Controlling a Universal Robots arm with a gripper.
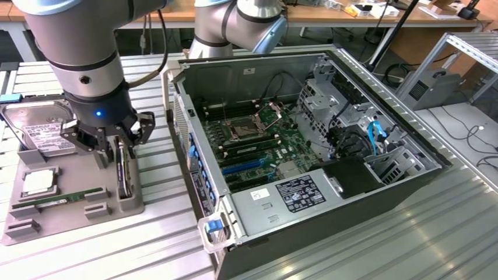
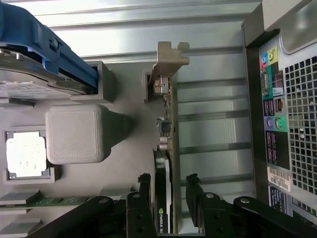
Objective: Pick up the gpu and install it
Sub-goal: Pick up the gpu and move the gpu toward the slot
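Item 1: one arm [image 1: 78, 64] stands over one grey tray [image 1: 58, 220] on the desk [image 1: 389, 239], at the exterior view's left.

Item 2: one gpu [image 1: 123, 172] stands on its edge in the tray, on the side nearest the case. In the wrist view the gpu [image 2: 168, 119] is seen edge-on, with its metal bracket at the end away from the jaws.

Item 3: the jaws are open and lowered to either side of the card's black end, one finger on each face. There is a clear gap on one side. On the other side the finger is just beside the card, and contact cannot be confirmed. The card is not gripped and sits in the tray.

Item 4: other tray contents, counted: one hard drive [image 1: 39, 131], one processor [image 1: 37, 184] and one memory stick [image 1: 62, 198], each in its own recess and apart from the gpu.

Item 5: one case [image 1: 404, 175] lies on its side with the panel off, just beside the tray. One board [image 1: 257, 146] is visible inside.
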